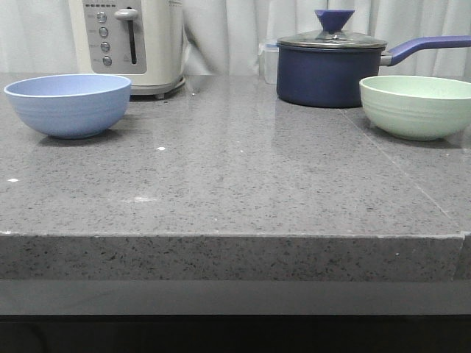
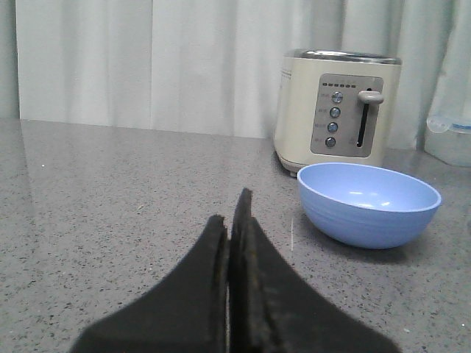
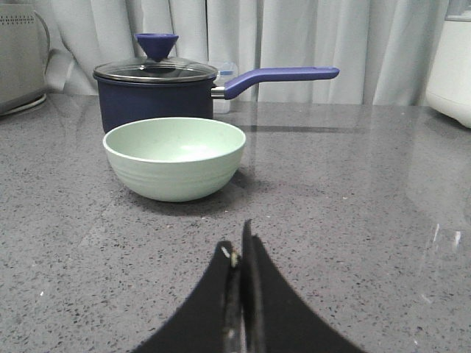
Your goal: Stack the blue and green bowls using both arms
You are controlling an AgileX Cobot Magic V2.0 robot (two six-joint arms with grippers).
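Observation:
The blue bowl (image 1: 68,104) stands upright and empty on the grey counter at the far left; it also shows in the left wrist view (image 2: 368,204). The green bowl (image 1: 416,106) stands upright and empty at the far right, and shows in the right wrist view (image 3: 174,157). The two bowls are far apart. Neither arm shows in the front view. My left gripper (image 2: 231,213) is shut and empty, short of the blue bowl and off to its side. My right gripper (image 3: 239,239) is shut and empty, short of the green bowl.
A cream toaster (image 1: 131,40) stands behind the blue bowl. A dark navy lidded saucepan (image 1: 330,65) with a long handle stands just behind the green bowl. The counter's front edge (image 1: 221,237) runs across the front view.

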